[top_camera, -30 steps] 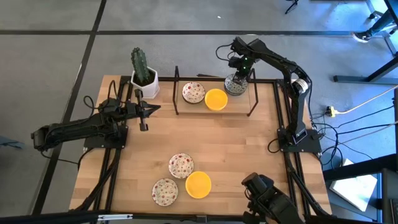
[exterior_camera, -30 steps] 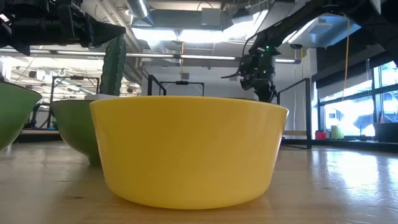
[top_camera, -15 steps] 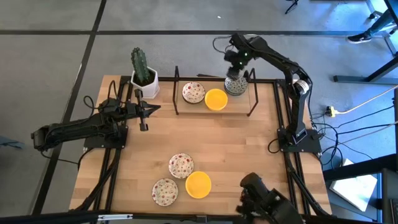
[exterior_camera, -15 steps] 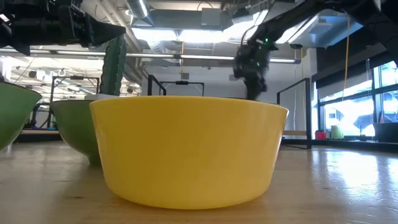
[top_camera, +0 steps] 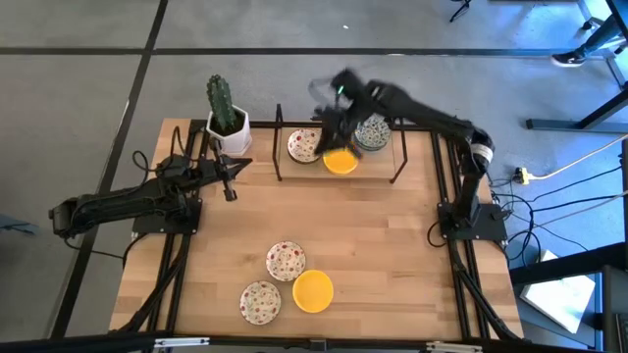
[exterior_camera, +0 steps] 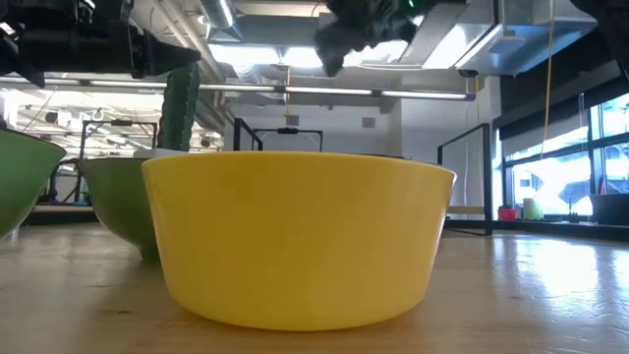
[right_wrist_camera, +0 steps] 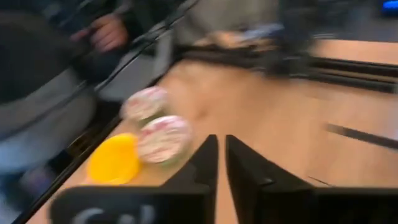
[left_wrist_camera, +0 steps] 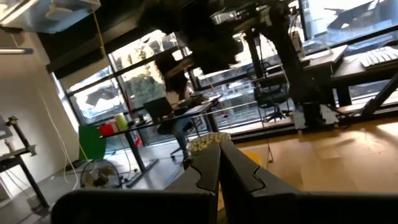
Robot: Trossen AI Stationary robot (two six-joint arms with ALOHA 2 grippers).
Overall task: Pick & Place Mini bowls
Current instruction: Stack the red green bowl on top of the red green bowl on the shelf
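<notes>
Right gripper (top_camera: 334,123) is blurred above the yellow bowl (top_camera: 340,159); jaws nearly together, empty. Left gripper (top_camera: 228,176) jaws are pressed together.

High view straight down over the whole wooden table (top_camera: 373,245), low view level at table-top, very close behind a yellow bowl (exterior_camera: 298,236) facing the room, both wrist views forward past own fingers, all sharing the table

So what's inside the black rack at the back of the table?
Inside the black rack: a red-speckled bowl, a yellow bowl and a green-blue patterned bowl. The right end effector above covers parts of them.
</notes>
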